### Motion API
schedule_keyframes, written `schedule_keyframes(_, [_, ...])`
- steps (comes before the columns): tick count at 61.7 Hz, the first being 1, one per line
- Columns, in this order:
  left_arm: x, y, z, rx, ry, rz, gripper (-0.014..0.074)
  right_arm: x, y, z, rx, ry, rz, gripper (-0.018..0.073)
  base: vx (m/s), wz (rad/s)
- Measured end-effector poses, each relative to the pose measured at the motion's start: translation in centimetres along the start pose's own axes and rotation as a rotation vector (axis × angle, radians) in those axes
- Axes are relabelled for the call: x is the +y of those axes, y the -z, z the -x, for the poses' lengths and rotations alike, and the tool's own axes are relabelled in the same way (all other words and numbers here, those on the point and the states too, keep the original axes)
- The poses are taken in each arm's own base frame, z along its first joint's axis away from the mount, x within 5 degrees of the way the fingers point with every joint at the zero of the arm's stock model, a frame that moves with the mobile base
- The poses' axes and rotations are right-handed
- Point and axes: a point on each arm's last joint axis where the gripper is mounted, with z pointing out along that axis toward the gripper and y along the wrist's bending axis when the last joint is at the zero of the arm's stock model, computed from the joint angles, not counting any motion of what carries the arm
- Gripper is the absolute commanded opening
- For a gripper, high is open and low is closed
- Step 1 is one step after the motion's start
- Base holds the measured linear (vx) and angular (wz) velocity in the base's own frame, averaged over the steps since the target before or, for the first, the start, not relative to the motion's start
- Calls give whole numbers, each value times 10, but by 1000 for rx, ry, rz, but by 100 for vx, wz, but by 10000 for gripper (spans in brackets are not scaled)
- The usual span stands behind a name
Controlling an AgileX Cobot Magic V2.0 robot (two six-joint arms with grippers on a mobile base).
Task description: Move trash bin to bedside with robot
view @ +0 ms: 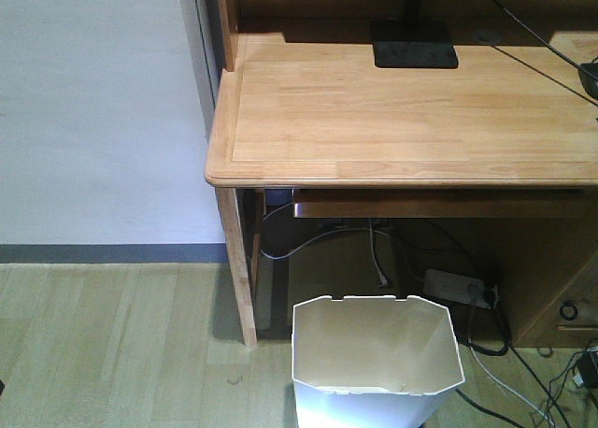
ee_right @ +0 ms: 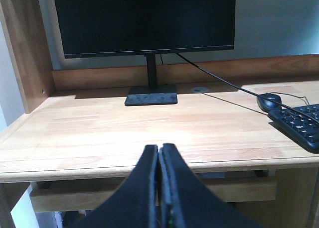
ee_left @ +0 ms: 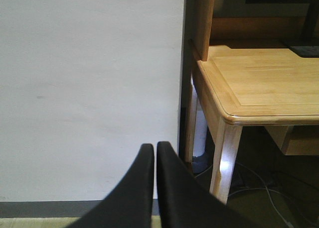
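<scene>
Closest to you, your left tool [ee_left: 152,147] and right tool [ee_right: 159,148] are both clenched, gripping nothing. The white trash bin [view: 374,349] stands upright on the floor [view: 112,344], just right of the desk leg [view: 238,278], before the tabletop [view: 392,110]. A dark monitor [ee_right: 144,19] stands farther back

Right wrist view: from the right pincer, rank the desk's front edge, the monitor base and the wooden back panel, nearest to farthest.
From the right pincer:
1. Nearest: light wooden desk's rounded front edge, just beyond the tips.
2. Next: flat black rectangular monitor base, mid-desk, slightly to the left.
3. Farthest: brown wooden back panel, along the desk's rear.
</scene>
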Motion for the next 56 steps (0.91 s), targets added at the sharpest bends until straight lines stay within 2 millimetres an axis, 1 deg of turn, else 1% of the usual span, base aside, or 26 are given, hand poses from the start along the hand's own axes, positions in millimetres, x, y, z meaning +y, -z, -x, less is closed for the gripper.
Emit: schedule_keyframes(56, [0,0,0,0,0,0,-6,0,0,0,0,0,0,-10,0,0])
